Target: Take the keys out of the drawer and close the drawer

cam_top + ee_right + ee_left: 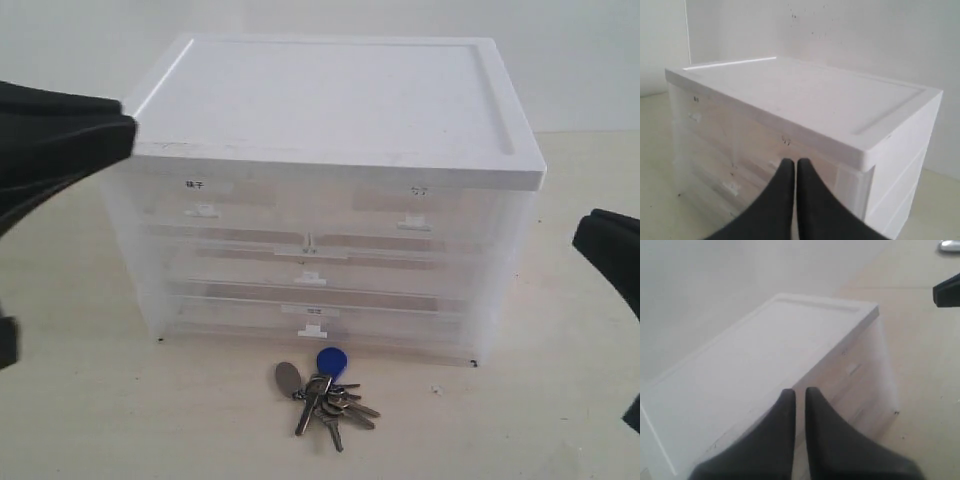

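The keys (325, 395) lie on the table in front of the drawer unit, a silver bunch with a round blue fob (331, 361) and a grey oval tag (288, 377). The drawer (205, 205), top left with the dark-printed label, sits flush with the unit's front. My left gripper (122, 125) hovers by the unit's top left corner; in the left wrist view its jaws (800, 392) stand shut and hold nothing. My right gripper (608, 250) hangs off to the right of the unit, also shut and empty (792, 162).
The white drawer unit (330, 100) has a flat lipped lid, a second half-width drawer (415, 215) at top right and full-width drawers (310, 275) below. Pale tabletop surrounds it; a white wall stands behind.
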### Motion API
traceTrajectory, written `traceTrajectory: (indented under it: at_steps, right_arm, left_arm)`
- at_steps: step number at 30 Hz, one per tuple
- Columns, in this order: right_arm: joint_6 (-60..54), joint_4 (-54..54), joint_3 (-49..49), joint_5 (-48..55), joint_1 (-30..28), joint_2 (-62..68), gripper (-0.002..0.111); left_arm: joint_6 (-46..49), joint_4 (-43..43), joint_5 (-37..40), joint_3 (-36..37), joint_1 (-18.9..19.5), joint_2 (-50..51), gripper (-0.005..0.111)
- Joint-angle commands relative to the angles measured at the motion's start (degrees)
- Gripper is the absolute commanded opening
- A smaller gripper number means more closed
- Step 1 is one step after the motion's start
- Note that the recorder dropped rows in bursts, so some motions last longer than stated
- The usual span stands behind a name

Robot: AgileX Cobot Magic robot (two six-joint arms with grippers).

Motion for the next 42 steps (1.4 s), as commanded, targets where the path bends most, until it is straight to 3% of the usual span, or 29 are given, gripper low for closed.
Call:
traceTrajectory:
  at_steps: [1, 7, 14, 34, 37, 38, 42]
  right_arm:
    - [6.3, -0.9, 1.9, 4.6, 0.0, -10.9, 0.000]
    - [15.6, -3.1, 2.3, 10.7, 0.0, -25.1, 0.000]
    - [17.9, -4.9, 2.3, 11.2, 0.0, -33.3, 0.000]
    - [22.5, -4.9, 2.3, 11.1, 0.0, -34.0, 0.000]
    - [22.5, -4.9, 2.3, 11.1, 0.0, -34.0, 0.000]
    - [22.5, -4.9, 2.3, 11.1, 0.0, -34.0, 0.000]
    - [22.4, -4.9, 2.3, 10.6, 0.0, -34.0, 0.000]
  left_arm:
    - [0.3, -3.6, -3.2, 4.6, -0.3, -9.3, 0.004]
    - [0.3, -7.9, -3.5, 10.9, -0.3, -21.2, 0.004]
    - [0.2, -9.1, -3.6, 13.1, -0.3, -29.0, 0.004]
    - [0.2, -8.2, -3.4, 13.1, -0.3, -31.2, 0.004]
    - [0.8, -18.4, -3.4, 13.2, -0.3, -31.3, 0.004]
    - [5.3, -21.1, -3.3, 13.3, -0.3, -31.3, 0.004]
    - [37.0, -47.8, -7.2, 17.2, 2.6, -31.3, 0.004]
